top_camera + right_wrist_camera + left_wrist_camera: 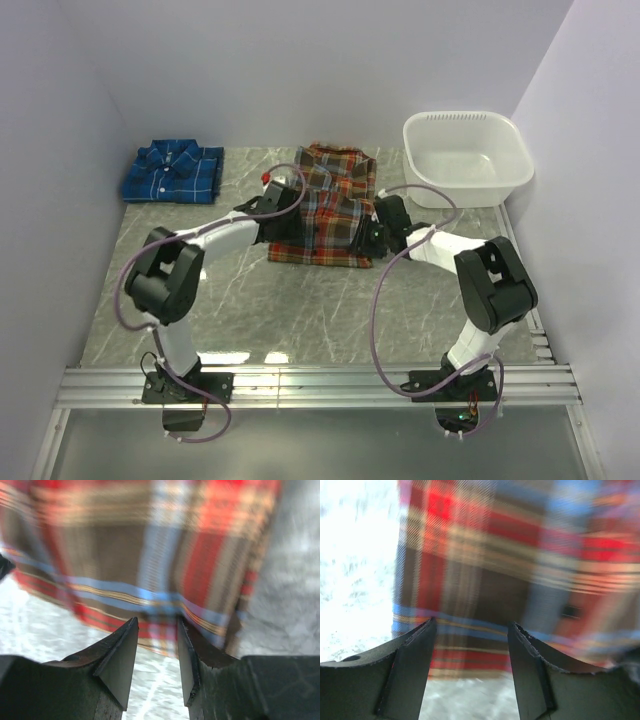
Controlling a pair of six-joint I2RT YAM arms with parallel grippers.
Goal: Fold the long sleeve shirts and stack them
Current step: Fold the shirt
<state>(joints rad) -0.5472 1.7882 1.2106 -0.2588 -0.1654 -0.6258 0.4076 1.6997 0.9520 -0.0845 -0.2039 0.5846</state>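
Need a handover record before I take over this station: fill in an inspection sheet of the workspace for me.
Surface: grey marbled table, bare in front of the shirts.
Job's things: blue shirt folded at the far left; red shirt laid out partly folded mid-table, not stacked on the blue one.
Clutter: white tub at the far right, nothing seen inside.
Grippers: left gripper open at the red shirt's left edge; right gripper at its right edge, jaws part way apart, grip unclear.
Cables: purple cables loop along both arms, off the shirts.
Surroundings: plain white walls; metal rail at the near edge.
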